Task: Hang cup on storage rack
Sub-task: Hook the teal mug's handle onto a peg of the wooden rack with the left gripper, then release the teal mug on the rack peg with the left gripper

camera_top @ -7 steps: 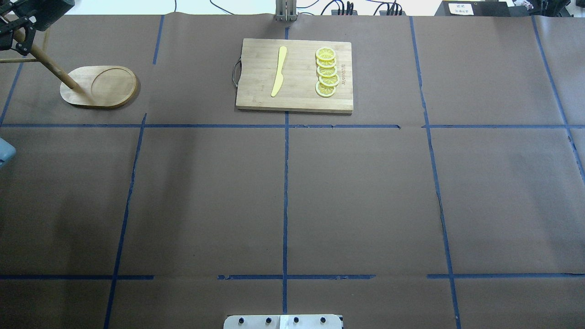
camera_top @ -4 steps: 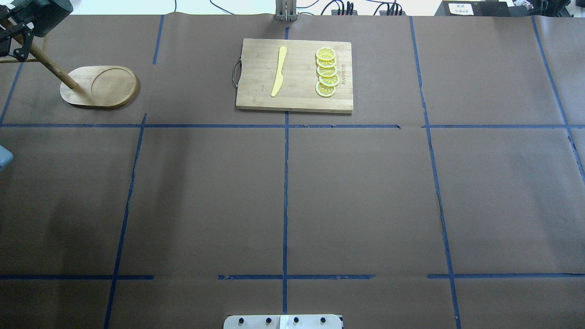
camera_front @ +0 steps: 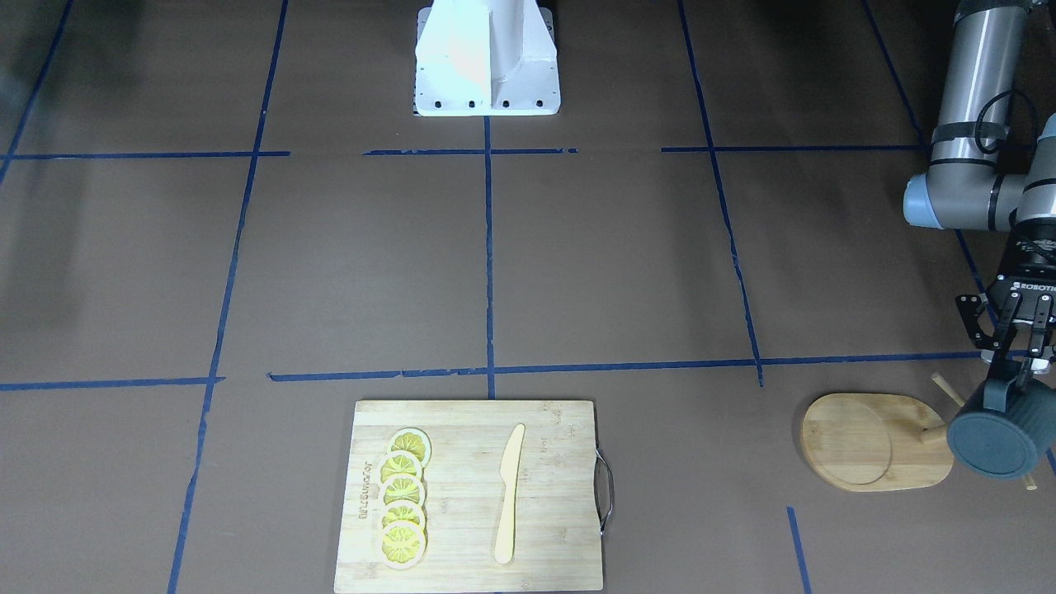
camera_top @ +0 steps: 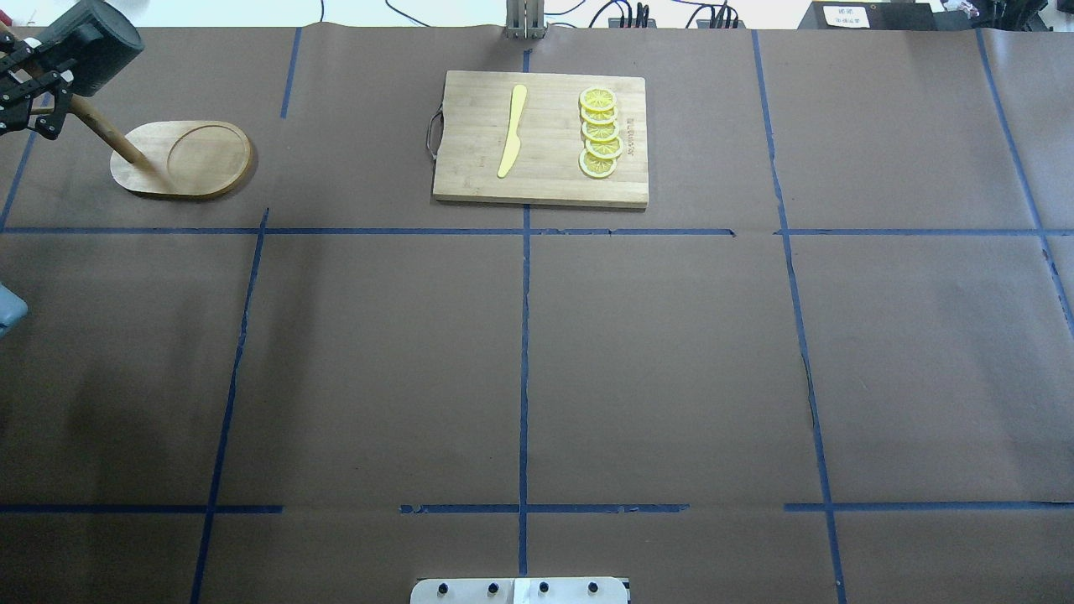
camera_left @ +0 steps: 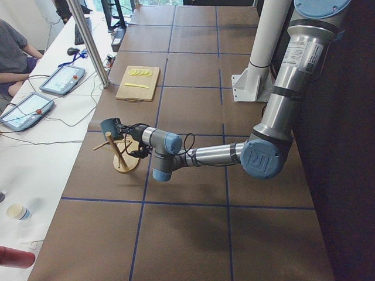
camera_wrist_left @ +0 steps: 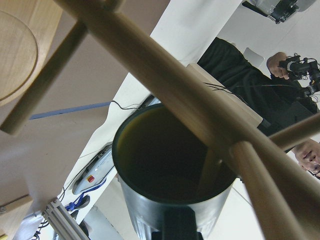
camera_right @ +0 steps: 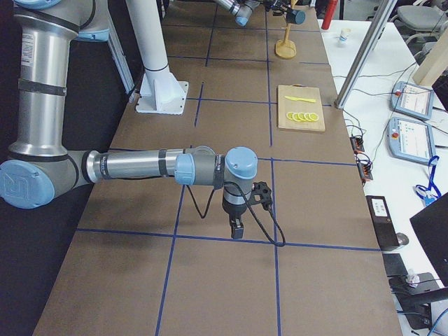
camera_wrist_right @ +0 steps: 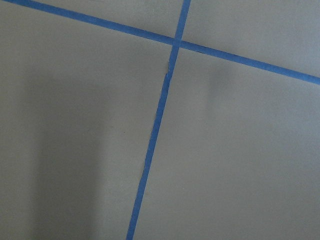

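1. Front-facing: the cup [camera_front: 990,441] is held clear of the table by the left gripper [camera_front: 1012,373], whose jaws are clamped on its handle. Its bottom is turned to the camera, at the post end of the rack [camera_front: 874,441].
2. Overhead: the cup is seen further inside the picture than a second ago and closer to the top of the post [camera_top: 105,134]. The rack is unmoved.
3. Exterior left: the cup is carried level with the upper pegs [camera_left: 101,144].
4. Exterior right: the right gripper [camera_right: 236,229] is hung over the table, well apart from the rack. Its jaws cannot be judged here.
5. Left wrist: the cup's mouth is crossed by post and pegs. Whether a peg is through the handle cannot be told.
6. Right wrist: only table and tape [camera_wrist_right: 155,125] are shown.
7. The final approach is judged under way, with the hanging not yet done.
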`<move>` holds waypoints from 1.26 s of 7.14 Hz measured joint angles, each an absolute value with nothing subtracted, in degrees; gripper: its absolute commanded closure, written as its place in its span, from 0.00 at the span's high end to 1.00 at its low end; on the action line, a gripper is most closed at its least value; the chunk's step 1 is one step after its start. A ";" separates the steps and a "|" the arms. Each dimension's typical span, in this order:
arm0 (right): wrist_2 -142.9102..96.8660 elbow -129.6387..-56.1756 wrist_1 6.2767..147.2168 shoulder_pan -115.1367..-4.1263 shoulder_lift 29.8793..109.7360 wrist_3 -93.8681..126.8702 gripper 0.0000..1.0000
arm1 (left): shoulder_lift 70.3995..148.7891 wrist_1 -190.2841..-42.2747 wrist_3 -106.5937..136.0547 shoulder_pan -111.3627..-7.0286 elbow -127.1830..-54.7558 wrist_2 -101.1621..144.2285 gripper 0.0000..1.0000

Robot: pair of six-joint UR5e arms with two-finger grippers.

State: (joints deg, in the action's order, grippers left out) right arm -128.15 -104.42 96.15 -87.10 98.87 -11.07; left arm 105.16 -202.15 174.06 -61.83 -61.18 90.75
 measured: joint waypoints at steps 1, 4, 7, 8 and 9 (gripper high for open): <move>-128.15 -104.42 96.15 -87.10 98.88 -11.07 1.00 | 105.25 -202.37 174.05 -61.16 -61.01 90.13 0.78; -128.16 -104.41 96.15 -87.10 98.82 -11.06 1.00 | 105.50 -202.50 174.06 -60.44 -61.38 89.68 1.00; -128.23 -104.41 96.21 -87.10 98.87 -10.99 1.00 | 102.03 -202.72 174.01 -60.76 -67.81 89.95 1.00; -128.23 -104.41 96.18 -87.10 98.87 -11.00 1.00 | 98.55 -202.81 173.80 -60.82 -72.01 90.05 1.00; -128.25 -104.42 96.16 -87.10 98.87 -11.02 1.00 | 94.71 -203.82 172.20 -60.86 -75.97 90.65 1.00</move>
State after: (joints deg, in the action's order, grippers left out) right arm -128.25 -104.42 96.16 -87.10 98.87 -11.02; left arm 94.71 -203.82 172.20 -60.86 -75.97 90.65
